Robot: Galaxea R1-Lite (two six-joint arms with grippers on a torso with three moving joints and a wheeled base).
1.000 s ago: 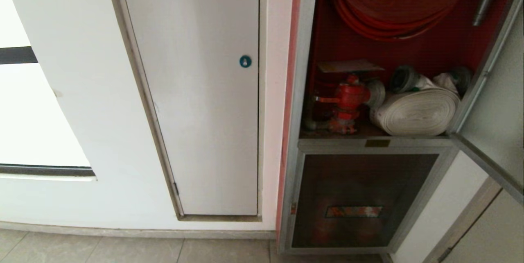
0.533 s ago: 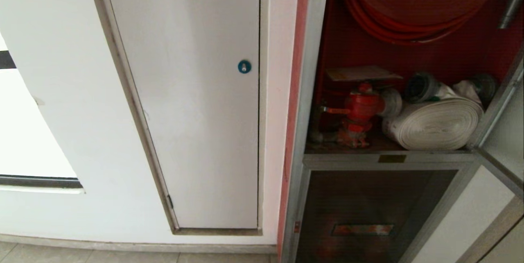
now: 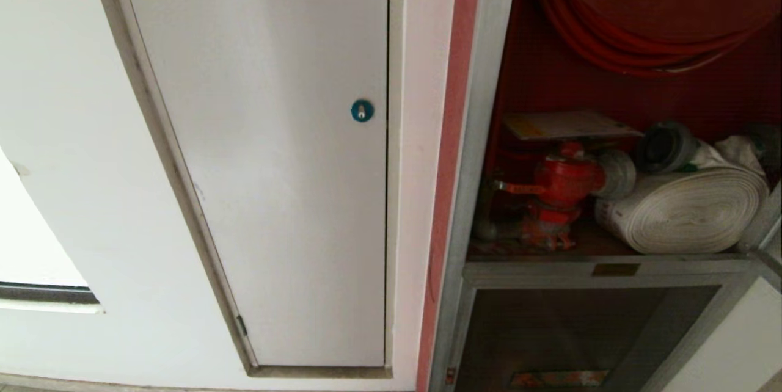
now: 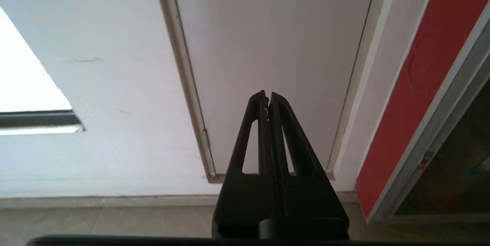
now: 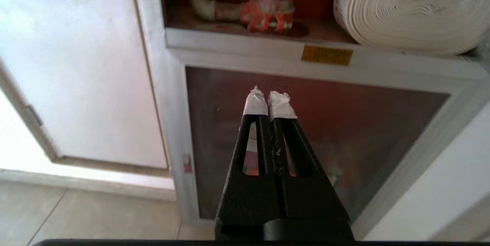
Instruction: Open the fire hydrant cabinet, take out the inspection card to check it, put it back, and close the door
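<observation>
Inside the fire hydrant cabinet (image 3: 489, 135): 1 inspection card (image 3: 568, 125), 1 valve (image 3: 565, 181); 2 tools closed, empty.

Left tool (image 4: 267, 96): two matte black fingers (image 4: 255, 123) showing, each tapering to a narrow tip, each with a long slotted cutout down its length. Bare plastic at the tips, a small chip showing pale on the inner edge. Right tool (image 5: 269, 98): same black slotted fingers (image 5: 252, 138), but both tips are wearing white tape wraps, edges fraying. A round black boss is sitting at the base of each tool, above a dark bar along the frame edge.
</observation>
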